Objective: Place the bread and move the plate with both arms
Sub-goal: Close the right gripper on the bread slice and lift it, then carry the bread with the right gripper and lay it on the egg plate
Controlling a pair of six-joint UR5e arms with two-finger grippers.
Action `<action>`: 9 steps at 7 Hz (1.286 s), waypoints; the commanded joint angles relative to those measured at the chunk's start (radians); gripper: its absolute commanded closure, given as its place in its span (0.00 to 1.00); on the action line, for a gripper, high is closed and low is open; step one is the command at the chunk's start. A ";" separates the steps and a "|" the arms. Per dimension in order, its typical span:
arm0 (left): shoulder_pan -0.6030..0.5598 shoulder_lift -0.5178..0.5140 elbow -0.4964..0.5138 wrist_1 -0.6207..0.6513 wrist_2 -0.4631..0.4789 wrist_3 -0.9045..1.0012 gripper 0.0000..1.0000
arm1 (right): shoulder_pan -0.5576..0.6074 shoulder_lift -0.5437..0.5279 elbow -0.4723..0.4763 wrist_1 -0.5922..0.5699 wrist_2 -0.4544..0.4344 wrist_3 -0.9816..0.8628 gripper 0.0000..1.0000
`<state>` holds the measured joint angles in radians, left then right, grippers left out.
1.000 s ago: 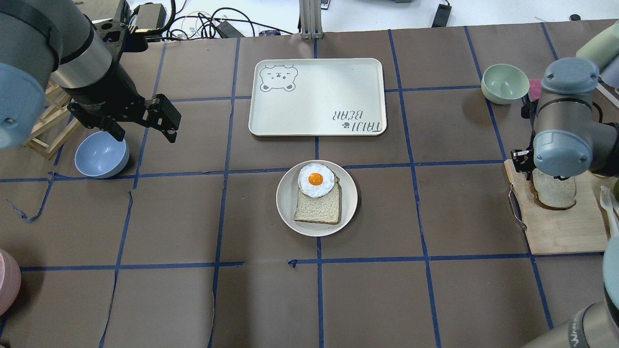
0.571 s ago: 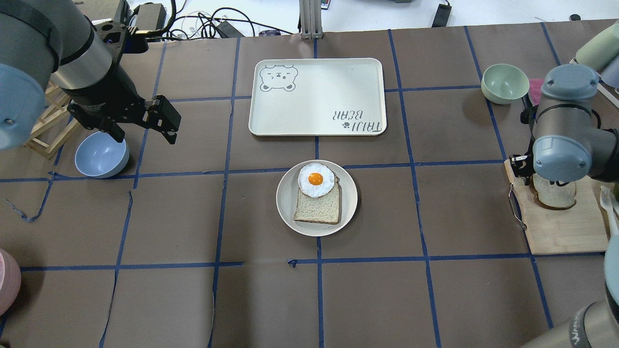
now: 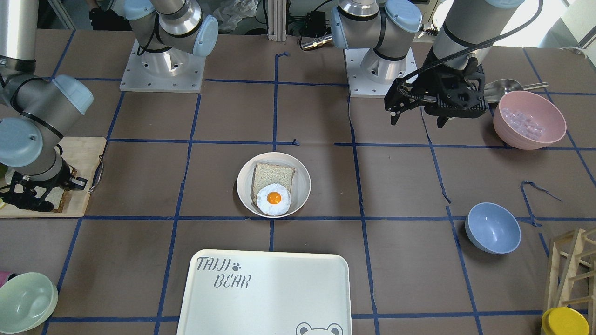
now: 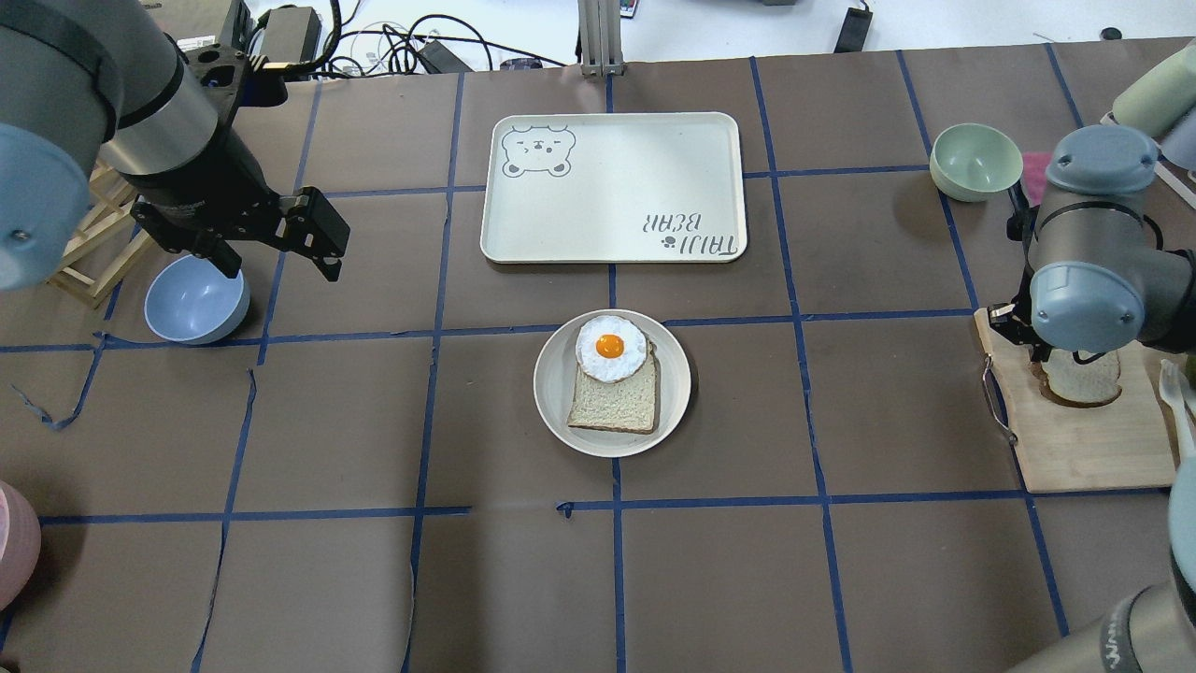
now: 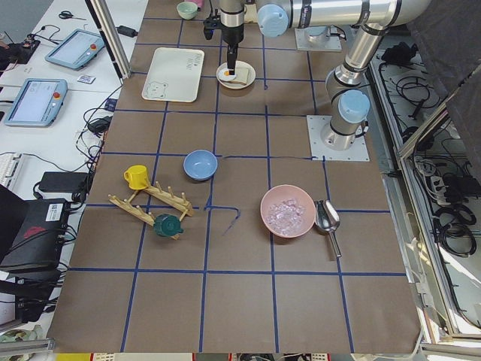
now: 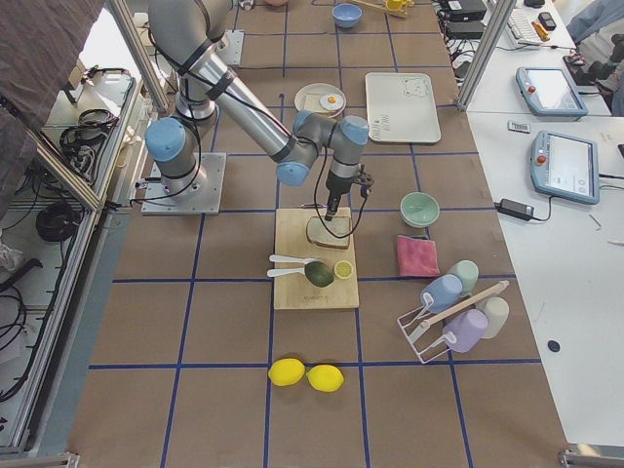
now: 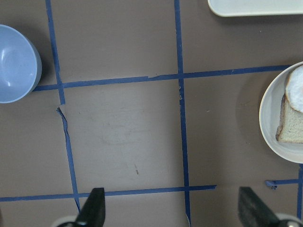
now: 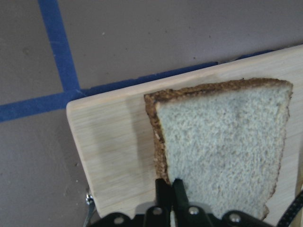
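The bread (image 8: 222, 142), a speckled slice with dark crust, lies flat on a wooden board (image 4: 1084, 449) at the table's right; it also shows in the overhead view (image 4: 1084, 385). My right gripper (image 8: 171, 189) is down at the bread's crust edge with its fingertips together; I cannot tell if it grips the slice. In the overhead view the wrist hides it. The cream plate (image 4: 551, 383) sits mid-table and holds a squarer slice with a fried egg (image 4: 609, 348). My left gripper (image 4: 276, 266) hovers open and empty far left of the plate; the left wrist view shows its fingers (image 7: 94, 210) wide apart.
The white TAIJI BEAR tray (image 4: 612, 187) lies behind the plate. A pale green bowl (image 4: 975, 161) stands at the back right, a blue bowl (image 4: 192, 301) under the left arm, a pink bowl (image 3: 528, 120) and a wooden rack (image 3: 572, 260) on the left side.
My right arm has barely moved over the bread on the board. My left arm has barely moved.
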<state>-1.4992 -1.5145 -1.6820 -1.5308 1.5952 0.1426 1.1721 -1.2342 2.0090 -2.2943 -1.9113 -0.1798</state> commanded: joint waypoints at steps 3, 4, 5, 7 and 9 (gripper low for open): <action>0.002 0.000 -0.002 -0.005 0.000 0.022 0.00 | 0.128 -0.134 -0.050 0.060 -0.005 0.086 1.00; 0.001 0.000 -0.004 -0.002 -0.001 0.022 0.00 | 0.209 -0.157 -0.102 0.143 0.000 0.182 1.00; 0.001 -0.004 -0.004 0.004 -0.003 0.022 0.00 | 0.329 -0.159 -0.181 0.192 0.032 0.250 1.00; 0.001 -0.006 -0.004 0.006 -0.003 0.022 0.00 | 0.594 -0.154 -0.256 0.318 0.081 0.574 1.00; 0.002 -0.012 -0.002 0.012 -0.004 0.022 0.00 | 0.782 -0.137 -0.257 0.319 0.173 0.817 1.00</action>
<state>-1.4980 -1.5228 -1.6850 -1.5216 1.5914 0.1641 1.8376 -1.3817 1.7571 -1.9838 -1.8047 0.4959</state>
